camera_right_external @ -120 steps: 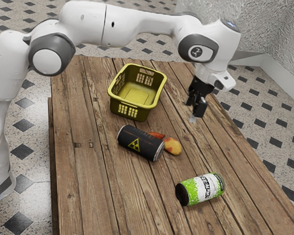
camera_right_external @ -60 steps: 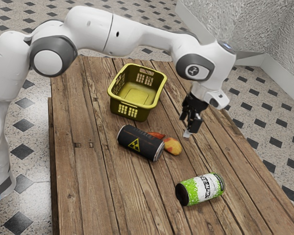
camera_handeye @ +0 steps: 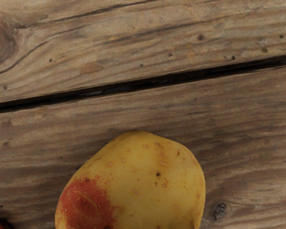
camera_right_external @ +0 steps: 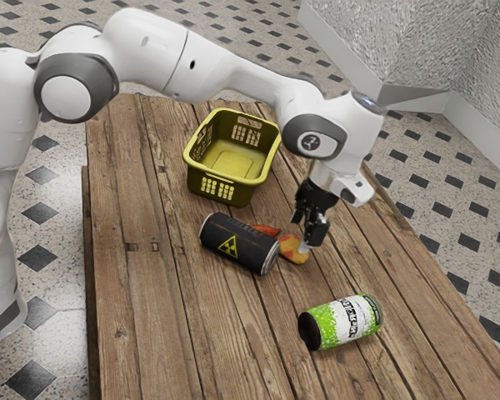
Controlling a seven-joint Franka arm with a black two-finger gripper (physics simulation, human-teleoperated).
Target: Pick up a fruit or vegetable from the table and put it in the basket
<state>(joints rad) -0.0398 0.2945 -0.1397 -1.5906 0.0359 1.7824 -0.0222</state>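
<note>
Yellow potato (camera_handeye: 148, 186) lies ungrasped just under the gripper (camera_right_external: 307, 242), jaws apart, so grasping and carrying to the basket (camera_right_external: 243, 194), well away from them, remain.

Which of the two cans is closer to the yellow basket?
The black can with the yellow triangle. It lies near the basket; the green-and-white can lies farther off.
</note>
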